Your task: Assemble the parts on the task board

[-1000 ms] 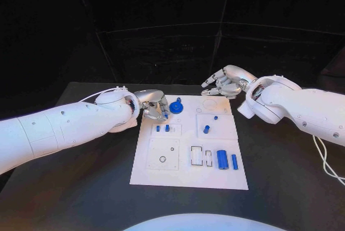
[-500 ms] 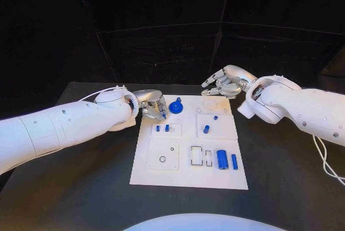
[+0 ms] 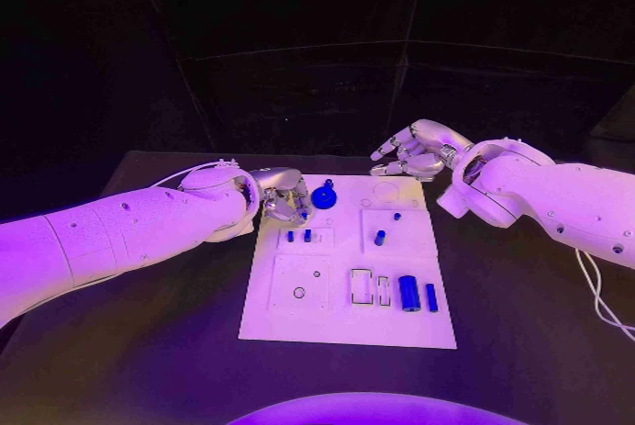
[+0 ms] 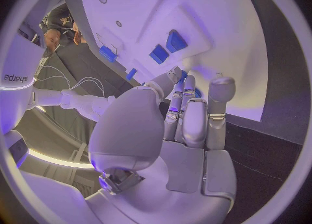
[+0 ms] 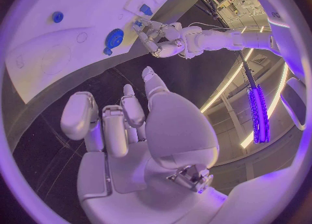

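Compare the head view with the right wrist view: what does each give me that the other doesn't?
Head view alone: the near half of the task board, with the large blue cylinder and the slim blue bar lying beside the rectangular slots.

Right wrist view alone: the right hand from behind, fingers apart and holding nothing, off the board's far edge over the black table.

Both: the round blue part at the board's far end, and the left hand at the board's edge beside it.
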Robot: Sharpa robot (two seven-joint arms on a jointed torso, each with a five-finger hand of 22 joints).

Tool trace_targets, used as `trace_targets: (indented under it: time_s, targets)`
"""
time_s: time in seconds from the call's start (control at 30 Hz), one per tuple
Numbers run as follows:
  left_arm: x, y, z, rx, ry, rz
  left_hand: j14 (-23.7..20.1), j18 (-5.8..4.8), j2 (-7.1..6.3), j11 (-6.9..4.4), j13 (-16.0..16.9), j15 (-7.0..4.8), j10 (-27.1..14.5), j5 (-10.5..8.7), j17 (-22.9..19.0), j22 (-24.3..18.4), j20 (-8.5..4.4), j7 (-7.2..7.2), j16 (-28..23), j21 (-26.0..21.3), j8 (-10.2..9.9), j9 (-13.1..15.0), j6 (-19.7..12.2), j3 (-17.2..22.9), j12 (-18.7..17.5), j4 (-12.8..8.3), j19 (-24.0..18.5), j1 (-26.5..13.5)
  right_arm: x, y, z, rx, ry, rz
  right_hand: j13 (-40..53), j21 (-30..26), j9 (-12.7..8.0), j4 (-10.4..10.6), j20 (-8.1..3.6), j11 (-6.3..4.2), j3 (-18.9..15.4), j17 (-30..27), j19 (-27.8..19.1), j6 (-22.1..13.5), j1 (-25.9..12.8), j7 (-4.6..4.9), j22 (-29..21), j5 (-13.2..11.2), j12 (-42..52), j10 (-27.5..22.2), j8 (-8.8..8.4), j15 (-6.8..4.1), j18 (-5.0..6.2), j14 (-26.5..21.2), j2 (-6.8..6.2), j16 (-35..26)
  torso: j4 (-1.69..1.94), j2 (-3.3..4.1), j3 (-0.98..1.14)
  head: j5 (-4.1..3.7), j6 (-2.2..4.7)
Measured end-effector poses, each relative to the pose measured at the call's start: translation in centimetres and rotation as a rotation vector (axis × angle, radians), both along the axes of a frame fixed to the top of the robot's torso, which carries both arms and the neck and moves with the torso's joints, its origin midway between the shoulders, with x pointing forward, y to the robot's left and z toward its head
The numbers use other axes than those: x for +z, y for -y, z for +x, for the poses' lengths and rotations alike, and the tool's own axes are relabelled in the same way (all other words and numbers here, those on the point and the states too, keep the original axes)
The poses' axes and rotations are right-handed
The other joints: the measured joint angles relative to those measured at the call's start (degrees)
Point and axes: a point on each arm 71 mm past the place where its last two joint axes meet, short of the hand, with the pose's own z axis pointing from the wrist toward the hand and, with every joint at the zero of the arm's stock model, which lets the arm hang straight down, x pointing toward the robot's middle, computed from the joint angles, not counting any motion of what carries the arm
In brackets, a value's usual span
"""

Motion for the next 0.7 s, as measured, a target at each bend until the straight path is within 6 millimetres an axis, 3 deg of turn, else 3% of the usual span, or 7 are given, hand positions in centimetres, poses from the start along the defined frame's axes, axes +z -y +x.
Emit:
trace_targets:
  time_s: [0.37,0.53,0.7]
  targets:
    - [-0.08,0.17,0.03,0.002,-0.008,0.007,0.00,0.00,0.00,0.01,0.03,0.00,0.00,0.00,-0.21,-0.11,0.00,0.00,0.00,0.00,-0.01,0.00,0.00,0.00,-0.14,0.00,0.00,0.00,0.00,0.01,-0.01,0.001,0.000,0.000,0.00,0.00,0.00,0.00,0.00,0.00,0.00,-0.01,0.00,0.00,0.00,0.00,0.00,0.00,0.00,0.00,0.00,0.00,0.00,0.00,0.00,0.00,0.01,-0.01,0.01,0.08,-0.04]
    - [-0.17,0.19,0.11,0.007,-0.016,0.015,0.00,0.00,-0.68,0.02,0.06,0.00,-0.01,0.00,-0.44,-0.11,0.00,0.00,0.00,0.00,-0.68,0.00,0.00,0.16,-1.10,-0.16,0.00,-0.68,0.01,0.00,-0.01,0.001,0.000,0.000,0.00,0.00,0.00,0.00,0.00,0.00,0.00,-0.01,0.00,0.00,0.00,0.00,0.00,0.00,0.00,0.00,0.00,0.00,0.00,0.00,0.00,0.00,0.01,-0.01,0.01,0.08,-0.04]
    - [-0.25,0.18,0.13,0.010,-0.024,0.021,-0.12,0.00,-0.95,0.63,-0.04,0.29,-1.06,0.00,-0.76,-0.10,0.18,0.31,0.00,0.00,-1.43,-0.01,-0.33,0.16,-2.20,-0.16,-0.19,-0.94,0.01,0.00,-0.01,0.001,0.000,0.000,0.00,0.00,0.00,0.00,0.00,0.00,0.00,-0.01,0.00,0.00,0.00,0.00,0.00,0.00,0.00,0.00,0.00,0.00,0.00,0.00,0.00,0.00,0.01,-0.01,0.01,0.08,-0.08]
